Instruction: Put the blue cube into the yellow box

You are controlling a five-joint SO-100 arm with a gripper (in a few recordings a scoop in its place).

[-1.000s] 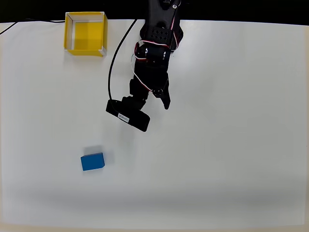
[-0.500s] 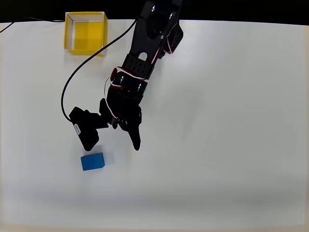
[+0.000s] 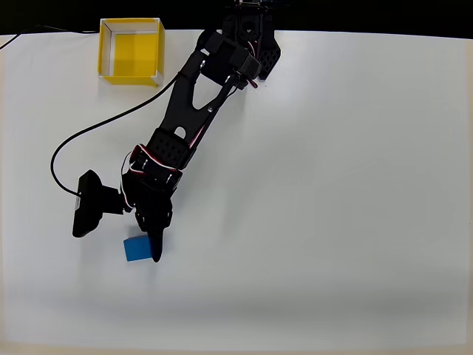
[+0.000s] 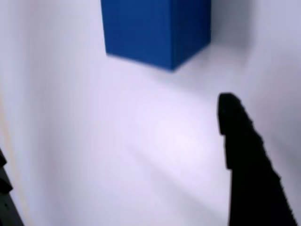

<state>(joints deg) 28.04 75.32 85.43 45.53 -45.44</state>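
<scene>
While the gripper [image 3: 151,240] hovers open and empty, blue cube [image 3: 135,249] just left of one fingertip [image 3: 156,255].

A big white table [image 3: 355,207] fills almost the whole overhead view. Its top is plain and smooth, and the light on it is bright and even, with only soft gray shadows. Along the top edge there is a thin black strip [image 3: 384,15] behind the table, very dark. In the wrist view the same white top [image 4: 141,150] looks a little purple and blurry.
</scene>
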